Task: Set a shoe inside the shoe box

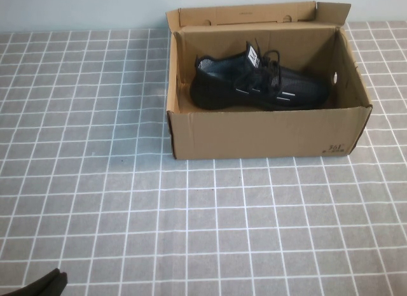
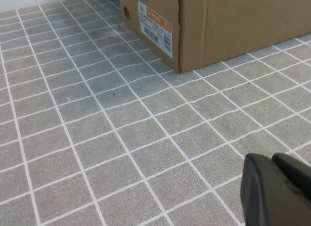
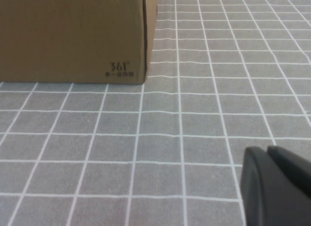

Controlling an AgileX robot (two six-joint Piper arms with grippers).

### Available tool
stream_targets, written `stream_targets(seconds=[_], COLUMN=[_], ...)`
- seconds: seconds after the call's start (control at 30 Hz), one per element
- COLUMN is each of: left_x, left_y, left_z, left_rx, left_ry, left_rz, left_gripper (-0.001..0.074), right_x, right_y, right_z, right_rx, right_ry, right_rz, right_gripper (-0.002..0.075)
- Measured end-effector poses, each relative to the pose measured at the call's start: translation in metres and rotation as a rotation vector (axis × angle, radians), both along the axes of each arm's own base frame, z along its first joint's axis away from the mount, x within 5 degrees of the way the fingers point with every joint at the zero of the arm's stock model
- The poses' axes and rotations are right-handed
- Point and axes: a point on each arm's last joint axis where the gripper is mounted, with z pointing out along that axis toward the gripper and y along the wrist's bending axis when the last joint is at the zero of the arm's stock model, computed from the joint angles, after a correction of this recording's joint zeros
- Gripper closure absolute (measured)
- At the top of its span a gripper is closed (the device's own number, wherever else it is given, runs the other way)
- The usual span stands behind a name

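Both tools closed, empty: left tool [image 2: 277, 192], right tool [image 3: 274, 187], well above the tabletop [image 1: 191, 226]. Shoe [image 1: 257, 83] inside open shoe box [image 1: 261, 133].

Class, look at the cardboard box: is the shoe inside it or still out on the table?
Inside. The shoe lies on the floor of the open box, walls around it, lid flap raised behind.

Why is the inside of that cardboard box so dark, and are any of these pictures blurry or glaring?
High view: soft, even light, no glare; the shoe box walls shade its inside, so the black shoe loses detail. Left wrist view: the box label is readable, but the shut left gripper at the near edge is blurred. Right wrist view: the box's print is fairly clear; the shut right gripper is likewise soft.
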Motion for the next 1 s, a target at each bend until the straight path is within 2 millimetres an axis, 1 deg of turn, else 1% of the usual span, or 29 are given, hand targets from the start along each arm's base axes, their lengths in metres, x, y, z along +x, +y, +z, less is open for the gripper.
stream_targets(seconds=[0.53, 0.63, 0.73, 0.8, 0.9, 1.0], left_x=[0.000, 0.000, 0.001, 0.002, 0.002, -0.001], left_y=[0.000, 0.000, 0.002, 0.005, 0.012, 0.016], left_z=[0.000, 0.000, 0.000, 0.002, 0.007, 0.010], left_rx=[0.002, 0.013, 0.062, 0.070, 0.018, -0.019], left_ry=[-0.001, -0.005, -0.031, -0.059, -0.109, -0.156], left_rz=[0.000, -0.001, 0.005, 0.050, 0.154, 0.205], left_gripper=[0.0736, 0.0736, 0.0736, 0.0736, 0.0736, 0.0736], right_x=[0.000, 0.000, 0.000, 0.000, 0.000, 0.000], right_y=[0.000, 0.000, 0.000, 0.000, 0.000, 0.000], right_z=[0.000, 0.000, 0.000, 0.000, 0.000, 0.000], right_rx=[0.001, 0.001, 0.004, 0.006, 0.006, 0.006], right_ry=[0.001, 0.001, 0.001, 0.002, 0.002, 0.002], right_rz=[0.001, 0.001, 0.001, 0.002, 0.002, 0.002], right_gripper=[0.0742, 0.0742, 0.0742, 0.0742, 0.0742, 0.0742])
